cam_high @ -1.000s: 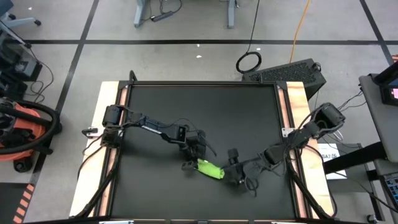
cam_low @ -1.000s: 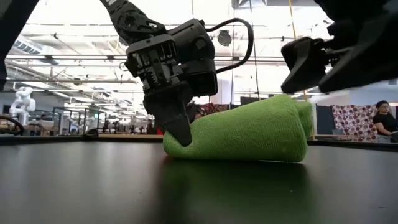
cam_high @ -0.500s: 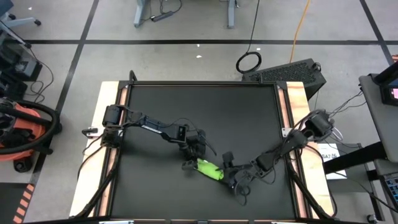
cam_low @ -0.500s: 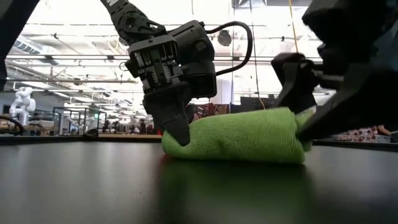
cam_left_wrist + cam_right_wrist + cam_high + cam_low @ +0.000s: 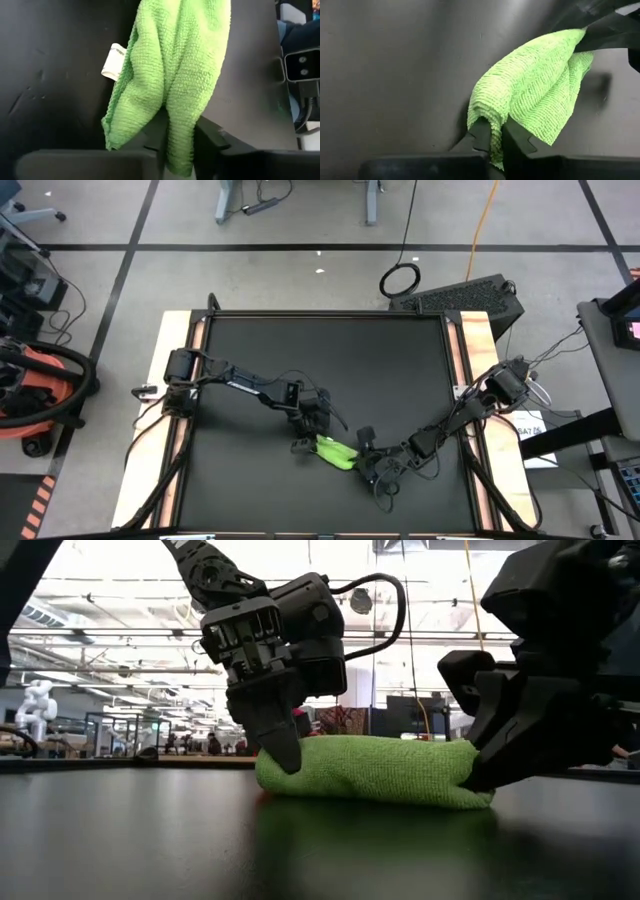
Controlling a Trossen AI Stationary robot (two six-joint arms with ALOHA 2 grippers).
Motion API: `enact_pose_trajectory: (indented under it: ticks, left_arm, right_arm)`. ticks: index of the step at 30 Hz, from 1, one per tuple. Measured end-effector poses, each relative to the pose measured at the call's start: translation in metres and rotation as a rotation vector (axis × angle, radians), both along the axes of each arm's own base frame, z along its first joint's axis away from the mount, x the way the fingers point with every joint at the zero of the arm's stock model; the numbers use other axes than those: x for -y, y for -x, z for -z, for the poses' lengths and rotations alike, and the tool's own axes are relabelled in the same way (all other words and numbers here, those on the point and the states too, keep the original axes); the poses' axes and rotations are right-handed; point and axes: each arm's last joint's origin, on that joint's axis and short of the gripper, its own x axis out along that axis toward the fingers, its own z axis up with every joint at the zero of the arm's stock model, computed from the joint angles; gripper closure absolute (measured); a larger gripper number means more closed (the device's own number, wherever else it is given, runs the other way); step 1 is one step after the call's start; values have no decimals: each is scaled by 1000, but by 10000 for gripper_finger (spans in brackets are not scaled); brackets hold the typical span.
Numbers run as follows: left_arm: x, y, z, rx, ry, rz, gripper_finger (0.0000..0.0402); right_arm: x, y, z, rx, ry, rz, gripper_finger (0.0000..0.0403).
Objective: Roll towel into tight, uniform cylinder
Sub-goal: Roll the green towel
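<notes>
- Right gripper (image 5: 362,463) has come in from about 2 o'clock and dropped onto the towel's (image 5: 336,452) end; a second ago it hung above with jaws spread, now they pinch a fold of the cloth.
- Towel itself has flattened: the end that stood raised earlier now lies low, a squat lumpy roll in the low view (image 5: 370,770).
- Left gripper (image 5: 303,442) stays at the other end, dark tapered fingers (image 5: 275,735) pointing down into the fabric; jaws narrow, cloth drawn between them in the left wrist view (image 5: 170,80).
- Towel sits on the black mat (image 5: 250,350), toward 6 o'clock of centre, long axis running 10 to 4 o'clock.
- Fabric: lime-green, soft, nubby waffle-like weave, wrinkled folds; loose, uneven cylinder, thicker mid-body.
- Small white tag (image 5: 112,61) pokes out from one edge.
- Right wrist view: bunched corner (image 5: 532,95) squeezed between the two black plastic jaws.
- Mat is matte black, smooth; the counter's pale wooden edge (image 5: 172,330) shows at both sides.
</notes>
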Motion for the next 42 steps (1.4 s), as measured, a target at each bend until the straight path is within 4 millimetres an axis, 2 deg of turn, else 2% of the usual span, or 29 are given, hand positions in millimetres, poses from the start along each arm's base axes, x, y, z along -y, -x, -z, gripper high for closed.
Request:
enact_pose_trajectory:
  ticks: [5,11,15,20,24,27,34,39,42]
  left_arm:
    - [2,0,-4,26,-15,20,255]
    - [2,5,-29,101,-118,14,176]
    - [11,9,-52,198,-272,8,157]
    - [47,9,-65,373,-433,69,156]
    - [72,4,-59,462,-499,65,156]
    - [78,0,-47,475,-540,41,156]
    - [67,-10,-17,386,-520,-21,156]
    - [62,-12,-10,338,-455,-60,159]
    - [61,-12,-9,299,-424,-106,176]
  right_arm:
    - [3,-1,1,-23,-13,-5,388]
    - [7,-2,2,-44,-14,5,381]
    - [10,-3,3,-61,-35,4,382]
    - [12,-4,3,-72,-52,3,381]
    - [12,-4,4,-76,-54,5,381]
    - [13,-4,4,-76,-54,5,381]
    - [13,-4,3,-75,-54,4,380]
    - [13,-3,4,-91,-20,-16,380]
    - [17,-2,6,-112,26,-38,380]
